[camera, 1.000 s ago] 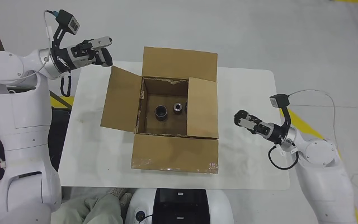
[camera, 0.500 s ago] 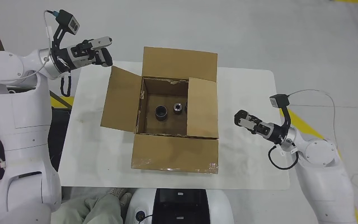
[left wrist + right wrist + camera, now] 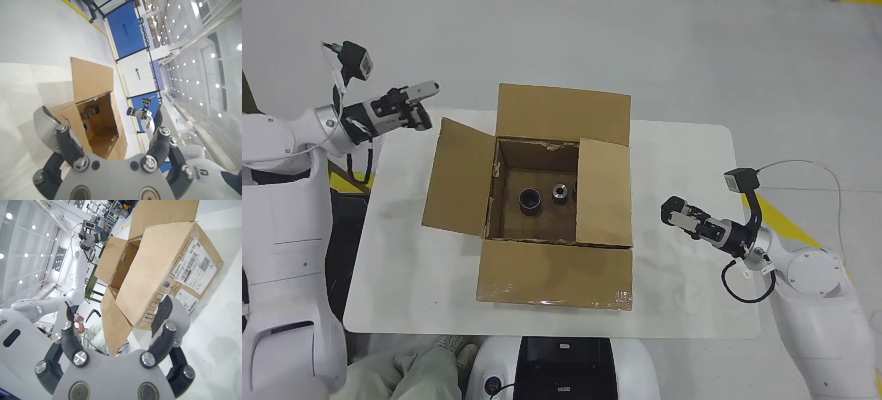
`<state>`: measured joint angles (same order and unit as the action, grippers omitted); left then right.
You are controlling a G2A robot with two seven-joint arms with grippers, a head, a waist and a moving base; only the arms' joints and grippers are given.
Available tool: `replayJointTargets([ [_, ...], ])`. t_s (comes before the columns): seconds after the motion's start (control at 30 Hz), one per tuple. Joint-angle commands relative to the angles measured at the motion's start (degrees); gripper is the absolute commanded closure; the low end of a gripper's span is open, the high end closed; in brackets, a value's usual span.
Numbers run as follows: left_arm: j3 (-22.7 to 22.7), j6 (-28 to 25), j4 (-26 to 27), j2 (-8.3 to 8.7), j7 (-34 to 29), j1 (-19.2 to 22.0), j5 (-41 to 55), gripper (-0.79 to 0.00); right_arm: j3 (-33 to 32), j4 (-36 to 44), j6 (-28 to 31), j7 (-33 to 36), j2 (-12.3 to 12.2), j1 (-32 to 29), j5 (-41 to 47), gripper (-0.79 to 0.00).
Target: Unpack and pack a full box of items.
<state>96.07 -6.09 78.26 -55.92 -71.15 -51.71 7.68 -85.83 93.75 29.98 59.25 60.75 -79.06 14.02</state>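
Cardboard box [image 3: 554, 275] at the middle of the white table [image 3: 412, 270], top open. Far flap tilted back, left flap spread outward to the left, near flap folded out toward the near edge, right flap leaning inward over the right part of the opening. Inside, on the box floor, a dark ring-shaped cylinder [image 3: 531, 201] and just right of it a smaller metal part [image 3: 560, 192], close together.

Left gripper [image 3: 427, 105] up by the far-left corner of the table, well apart from the box, fingers spread wide with nothing between them. Right gripper [image 3: 669, 212] low over the right side of the table, near the box's right wall but clear of it, likewise wide open and empty, pointed toward the box.
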Motion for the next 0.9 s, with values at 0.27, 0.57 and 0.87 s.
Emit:
replayJointTargets([
  [0.27, -2.7, -0.3, -0.8, 0.36, 3.7, -2.2, -2.1, -0.785, 0.0, 0.0, 0.0, 0.0, 0.0, 0.0, 0.0, -0.785],
  [0.57, -6.2, -2.3, -1.9, 0.44, 1.6, -0.3, 0.3, -0.785, 0.0, 0.0, 0.0, 0.0, 0.0, 0.0, 0.0, -0.785],
  [0.87, -9.0, -4.2, -1.9, 0.05, -2.2, 2.9, 10.9, -0.785, 0.0, 0.0, 0.0, 0.0, 0.0, 0.0, 0.0, -0.785],
])
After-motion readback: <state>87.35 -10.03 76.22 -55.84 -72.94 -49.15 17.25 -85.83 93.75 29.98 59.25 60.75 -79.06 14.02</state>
